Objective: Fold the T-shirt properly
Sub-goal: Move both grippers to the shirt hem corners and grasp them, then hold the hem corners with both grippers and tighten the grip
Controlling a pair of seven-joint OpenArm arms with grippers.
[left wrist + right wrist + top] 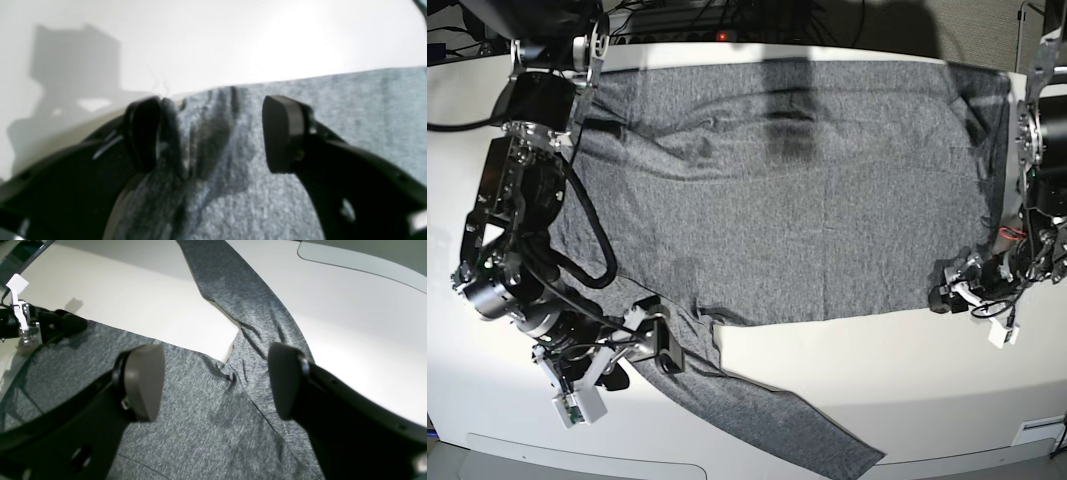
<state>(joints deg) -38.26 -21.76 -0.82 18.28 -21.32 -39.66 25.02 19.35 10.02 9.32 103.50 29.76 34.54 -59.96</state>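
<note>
- Base view showing the T-shirt (777, 190) lying spread across the tabletop (907, 380), one sleeve trailing toward its near edge.
- Left hand (213, 133) partly open, straddling bunched hem fabric, likely readying a pinch.
- Right hand (217, 380) gaping, hovering over the T-shirt's armpit seam, gripping nothing.

The T-shirt (777, 190) is a heathered charcoal-grey knit, spread flat and wide across the white table, its body lightly wrinkled. One long sleeve (777, 420) trails diagonally from the body toward the table's near edge. Small creases gather at the armpit (230, 373).
</note>
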